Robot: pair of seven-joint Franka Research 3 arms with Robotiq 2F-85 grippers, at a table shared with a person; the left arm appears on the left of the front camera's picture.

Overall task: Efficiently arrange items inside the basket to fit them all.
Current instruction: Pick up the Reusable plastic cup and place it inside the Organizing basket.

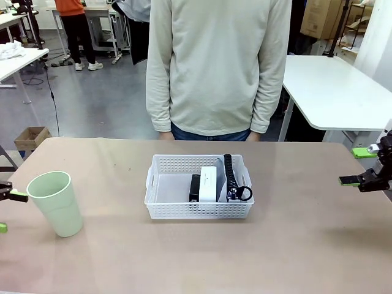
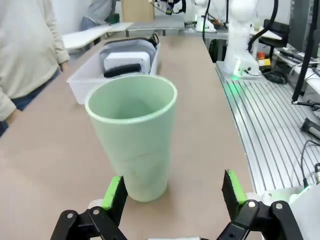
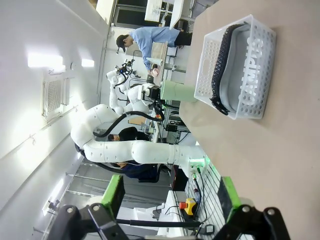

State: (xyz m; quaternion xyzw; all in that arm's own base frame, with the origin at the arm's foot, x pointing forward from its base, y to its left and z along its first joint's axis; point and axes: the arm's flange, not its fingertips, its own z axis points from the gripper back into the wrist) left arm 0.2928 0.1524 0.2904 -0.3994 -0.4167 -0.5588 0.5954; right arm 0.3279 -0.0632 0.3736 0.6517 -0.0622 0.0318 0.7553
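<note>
The cup [image 1: 56, 202] is standing well left of the basket [image 1: 199, 211], just ahead of the left gripper [image 2: 172, 192], jaws gaping; the right gripper [image 1: 361, 165] is gaping too. Probably light and slippery, it is inviting a gentle mid-wall pinch.

Basket: shallow white rectangular plastic basket [image 1: 196, 212] with perforated sides, sitting flat.
Pouch: grey "CAMPUS" pouch with black zipper [image 1: 229, 174], on edge inside the basket, along its right wall.
Box: white rectangular box [image 1: 209, 182], inside, against the pouch's left.
Slab: small black slab [image 1: 195, 187], inside, just left of the box.
Cup: pale green cup [image 1: 56, 203], upright, outside, well left of the basket.
</note>
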